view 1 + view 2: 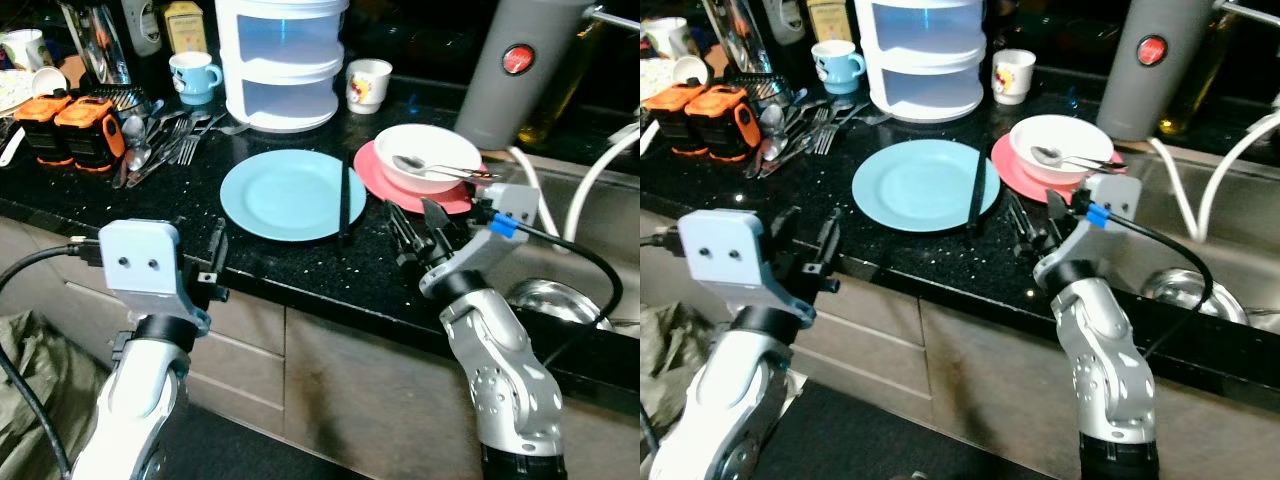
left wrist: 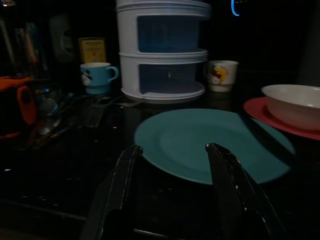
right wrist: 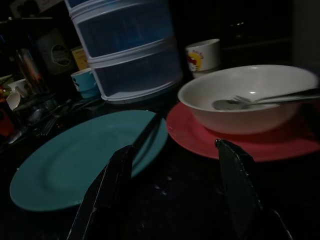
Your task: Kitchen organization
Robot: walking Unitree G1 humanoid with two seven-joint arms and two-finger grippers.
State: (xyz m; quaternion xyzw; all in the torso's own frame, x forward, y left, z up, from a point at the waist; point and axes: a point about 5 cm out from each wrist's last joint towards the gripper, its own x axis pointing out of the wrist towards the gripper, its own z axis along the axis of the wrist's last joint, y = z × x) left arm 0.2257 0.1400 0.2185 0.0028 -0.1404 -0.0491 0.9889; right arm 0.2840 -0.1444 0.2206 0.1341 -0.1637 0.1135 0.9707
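A light blue plate (image 1: 292,193) lies on the black counter (image 1: 120,205) with black chopsticks (image 1: 344,200) across its right side. To its right a white bowl (image 1: 427,157) holding a spoon and a fork (image 1: 432,168) sits on a pink plate (image 1: 372,166). My right gripper (image 1: 418,225) hovers open just in front of the pink plate, its fingers (image 3: 112,185) framing both plates' edges. At the counter's front edge, short of the blue plate (image 2: 210,145), my left gripper (image 1: 213,262) is open with nothing between its fingers (image 2: 117,185).
A white stacked container (image 1: 282,60), a blue mug (image 1: 193,75) and a white mug (image 1: 368,84) stand behind the plates. Loose cutlery (image 1: 165,140) and orange battery packs (image 1: 70,128) lie at the left. A grey flask (image 1: 515,70) and a steel sink (image 1: 560,300) are on the right.
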